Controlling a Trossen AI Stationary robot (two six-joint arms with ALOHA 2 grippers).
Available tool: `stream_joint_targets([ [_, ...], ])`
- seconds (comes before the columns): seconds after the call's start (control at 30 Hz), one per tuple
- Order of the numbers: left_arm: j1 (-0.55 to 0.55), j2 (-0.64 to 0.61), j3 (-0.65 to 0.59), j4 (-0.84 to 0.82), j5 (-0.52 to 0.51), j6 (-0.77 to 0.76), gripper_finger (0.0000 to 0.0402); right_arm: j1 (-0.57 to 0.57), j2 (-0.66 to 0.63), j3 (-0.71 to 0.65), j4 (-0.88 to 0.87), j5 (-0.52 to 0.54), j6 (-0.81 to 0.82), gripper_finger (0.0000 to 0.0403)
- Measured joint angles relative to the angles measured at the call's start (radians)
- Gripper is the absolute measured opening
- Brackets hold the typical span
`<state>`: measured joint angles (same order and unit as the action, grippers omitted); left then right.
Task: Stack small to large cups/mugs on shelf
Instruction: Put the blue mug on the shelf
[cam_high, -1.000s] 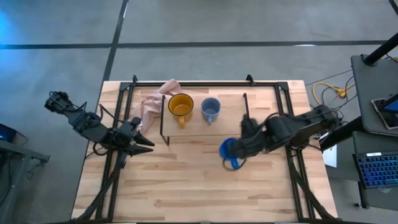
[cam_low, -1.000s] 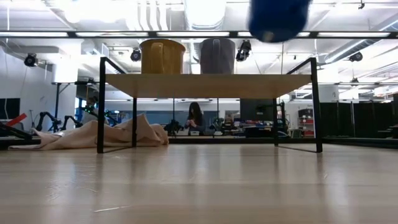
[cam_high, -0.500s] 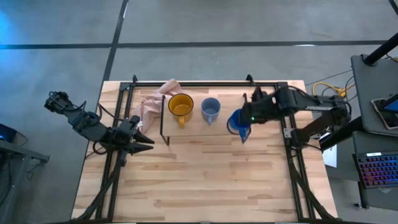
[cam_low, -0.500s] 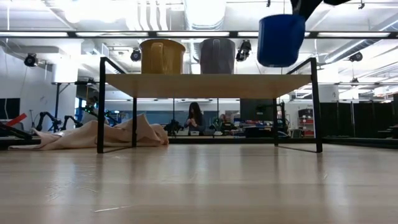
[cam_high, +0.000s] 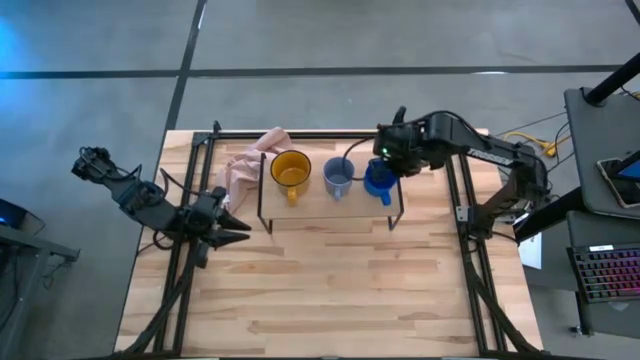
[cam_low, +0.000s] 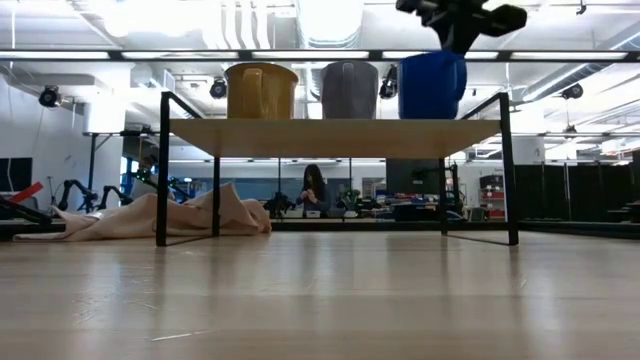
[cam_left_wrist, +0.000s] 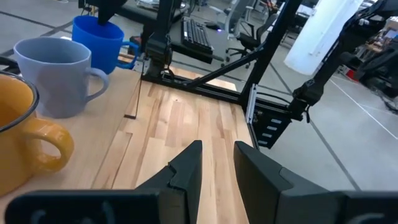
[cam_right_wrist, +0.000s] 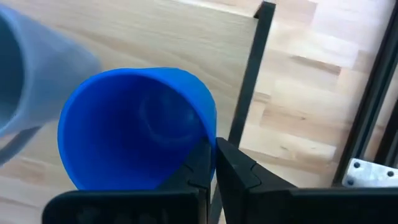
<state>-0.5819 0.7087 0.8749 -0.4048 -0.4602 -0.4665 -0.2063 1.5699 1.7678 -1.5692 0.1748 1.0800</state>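
Note:
Three mugs stand in a row on the shelf's wood plank (cam_low: 330, 130): the yellow mug (cam_high: 290, 170), the grey-blue mug (cam_high: 338, 178) and the bright blue mug (cam_high: 378, 182), at the right end. My right gripper (cam_high: 386, 163) is above the blue mug and shut on it. In the low view the blue mug (cam_low: 432, 86) is upright, with its base at the plank's top. My left gripper (cam_high: 240, 230) waits at the table's left, high by the shelf's left legs. Its fingers (cam_left_wrist: 186, 168) stand a little apart and hold nothing. My right gripper pinches the blue mug's rim (cam_right_wrist: 210, 144) on the side away from the grey-blue mug, one finger inside the mug and one outside. The fingers come from above, pointing down. The mug is upright, its base on the shelf's plank as far as the low view shows.
A pink cloth (cam_high: 245, 165) lies on the table at the shelf's far left corner. The shelf's black wire legs (cam_high: 397, 190) stand close beside the blue mug. Black frame rails (cam_high: 465, 230) run along the table's sides. The near half of the table (cam_high: 330, 300) is bare wood.
My right gripper has carried the blue mug from above the table's middle toward the far edge. The mug was high and tilted. It is now upright on the shelf beside the grey-blue mug.

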Motion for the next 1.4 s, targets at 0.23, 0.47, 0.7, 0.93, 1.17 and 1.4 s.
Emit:
stream_joint_targets([
  [0.23, 0.0, 0.019, 0.0, 0.001, -0.002, -0.007, 0.0079, -0.072, 0.003, -0.035, 0.012, -0.06, -0.018, 0.0009],
  [0.47, 0.0, 0.029, 0.0, 0.001, -0.002, 0.0, 0.0079, -0.078, 0.002, -0.036, 0.043, -0.095, -0.014, 0.0009],
  [0.7, 0.0, 0.027, 0.0, 0.0, -0.002, 0.001, 0.0079, -0.09, 0.001, -0.074, 0.062, -0.095, 0.001, 0.0009],
  [0.93, 0.0, 0.024, 0.0, 0.0, -0.002, 0.0, 0.0079, -0.086, 0.002, -0.08, 0.061, -0.08, 0.0, 0.0031],
  [1.17, 0.0, 0.024, 0.0, 0.0, -0.002, 0.001, 0.0079, -0.08, -0.013, -0.025, 0.062, -0.054, -0.012, 0.0075],
  [1.4, 0.0, 0.024, 0.0, -0.001, -0.002, 0.001, 0.0079, -0.072, -0.012, -0.021, 0.062, -0.045, -0.017, 0.0102],
])
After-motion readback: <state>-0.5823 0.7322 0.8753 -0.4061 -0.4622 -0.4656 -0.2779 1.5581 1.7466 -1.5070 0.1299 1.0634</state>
